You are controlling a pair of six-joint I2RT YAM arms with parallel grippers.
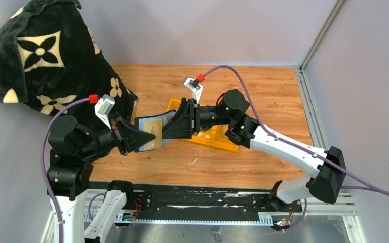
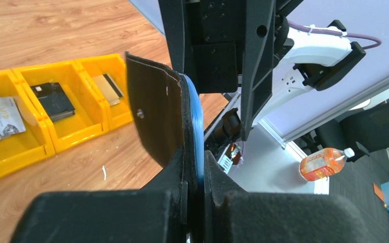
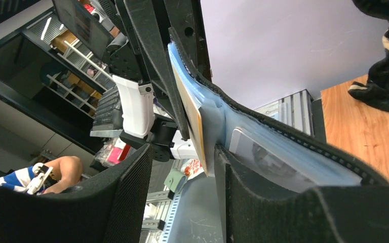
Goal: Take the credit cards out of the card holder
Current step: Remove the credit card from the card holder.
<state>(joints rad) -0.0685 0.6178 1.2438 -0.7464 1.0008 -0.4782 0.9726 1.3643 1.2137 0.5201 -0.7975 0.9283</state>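
Black card holder (image 1: 142,126), blue inside, w/ tan card (image 1: 154,135)

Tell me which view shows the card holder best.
Top external: the card holder is spread open, a tan card showing inside. Left wrist sees its black flap at an angle and a sliver of blue; right wrist, its blue lining close up.

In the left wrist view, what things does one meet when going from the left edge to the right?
Silvery-grey cards → black block → tan card with a dark stripe (one per compartment of the yellow bin) → card holder → orange bottle.
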